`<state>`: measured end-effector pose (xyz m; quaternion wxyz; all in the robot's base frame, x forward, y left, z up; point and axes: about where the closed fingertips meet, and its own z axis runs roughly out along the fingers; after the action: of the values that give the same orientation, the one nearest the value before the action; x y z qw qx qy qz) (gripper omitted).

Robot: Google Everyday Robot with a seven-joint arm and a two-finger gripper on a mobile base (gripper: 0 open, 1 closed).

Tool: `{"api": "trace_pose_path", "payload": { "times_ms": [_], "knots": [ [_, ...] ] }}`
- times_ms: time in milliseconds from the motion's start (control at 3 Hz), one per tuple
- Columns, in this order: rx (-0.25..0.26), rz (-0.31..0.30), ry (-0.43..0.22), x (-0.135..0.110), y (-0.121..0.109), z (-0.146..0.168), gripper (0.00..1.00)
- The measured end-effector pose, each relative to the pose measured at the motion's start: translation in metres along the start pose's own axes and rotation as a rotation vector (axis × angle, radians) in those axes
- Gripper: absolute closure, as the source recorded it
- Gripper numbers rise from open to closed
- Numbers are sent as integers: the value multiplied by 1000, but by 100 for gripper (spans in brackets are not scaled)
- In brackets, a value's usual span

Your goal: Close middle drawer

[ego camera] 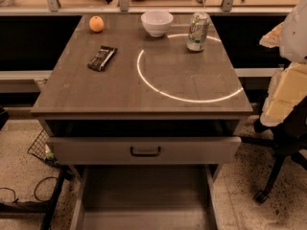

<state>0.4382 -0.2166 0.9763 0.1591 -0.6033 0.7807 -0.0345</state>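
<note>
The middle drawer [144, 190] is pulled far out below the cabinet top. Its long plain grey-brown box interior is open to view and holds nothing that shows. Its front panel lies at the bottom edge of the view, and its handle is out of view. Above it, the taller-fronted drawer [86, 150] with the larger black handle [145, 151] stands slightly out. My white and cream gripper is at the right edge, to the right of the cabinet and apart from both drawers.
On the cabinet top [76, 90] are an orange [96, 24], a white bowl [157, 22], a soda can [198, 31] and a dark snack bar [102, 58]. A black chair base [276, 171] stands on the floor at right. A wire basket [41, 147] and cables [29, 195] lie at left.
</note>
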Motion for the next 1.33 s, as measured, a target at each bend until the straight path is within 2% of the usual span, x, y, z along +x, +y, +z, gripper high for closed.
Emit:
{"api": "trace_pose_path", "payload": {
  "times_ms": [333, 667, 1000, 1333],
  "knots": [
    [10, -2, 2, 0, 1, 0, 0],
    [21, -18, 6, 16, 16, 17, 0],
    [41, -65, 14, 51, 57, 65, 27],
    [35, -82, 9, 74, 91, 105, 49]
  ]
}}
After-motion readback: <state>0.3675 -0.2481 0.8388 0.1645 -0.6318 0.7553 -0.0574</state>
